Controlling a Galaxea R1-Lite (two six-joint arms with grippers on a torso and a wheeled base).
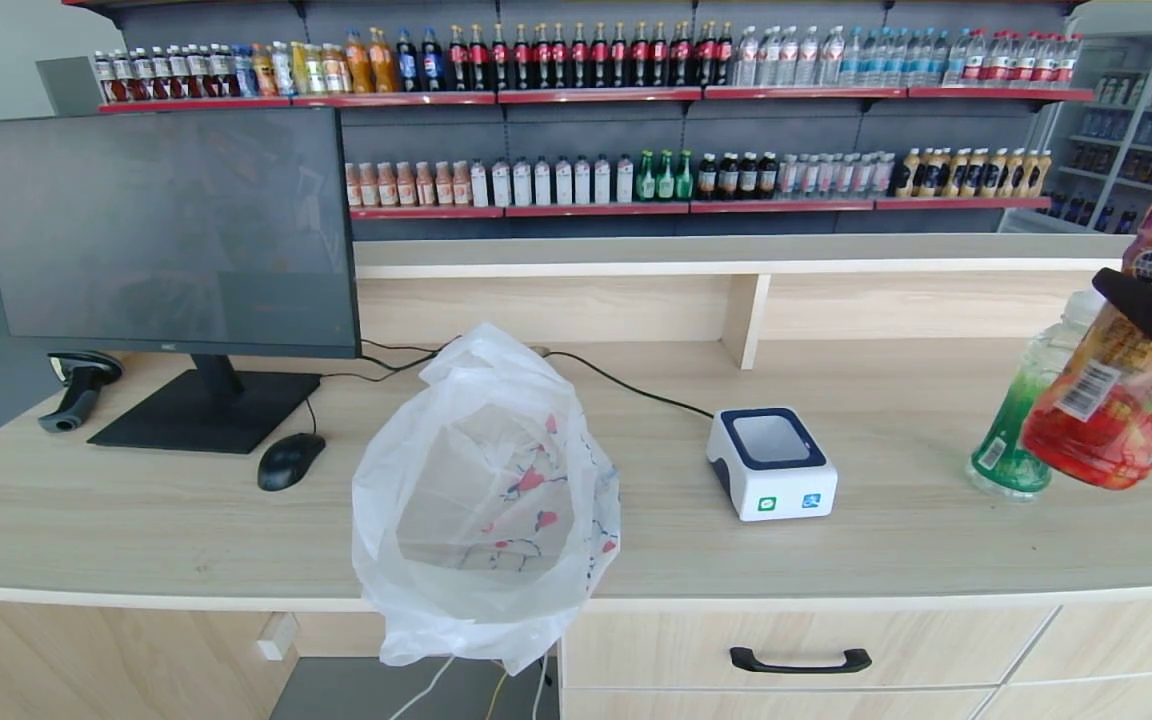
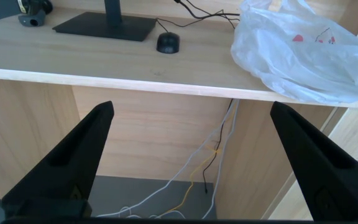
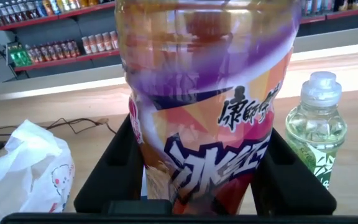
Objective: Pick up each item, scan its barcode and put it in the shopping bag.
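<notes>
One red tea bottle (image 1: pixel 1111 420) sits tilted in your clenched right gripper (image 1: pixel 1151 325) well right of the scanner (image 1: pixel 771 460), just beside the green bottle (image 1: pixel 1016 420), which you may topple when swinging toward the scanner; your left gripper (image 2: pixel 188 155) stands spread and empty.

The shopping bag (image 1: pixel 484 520) was thin, crinkled, translucent plastic. The counter (image 1: pixel 896 550) looked like matt pale wood. The red bottle (image 1: pixel 1101 435) was glossy plastic.

On the counter (image 1: pixel 886 560) the shopping bag (image 1: pixel 486 510) stands between the monitor (image 1: pixel 166 225) at left and the scanner (image 1: pixel 771 462) at right.
</notes>
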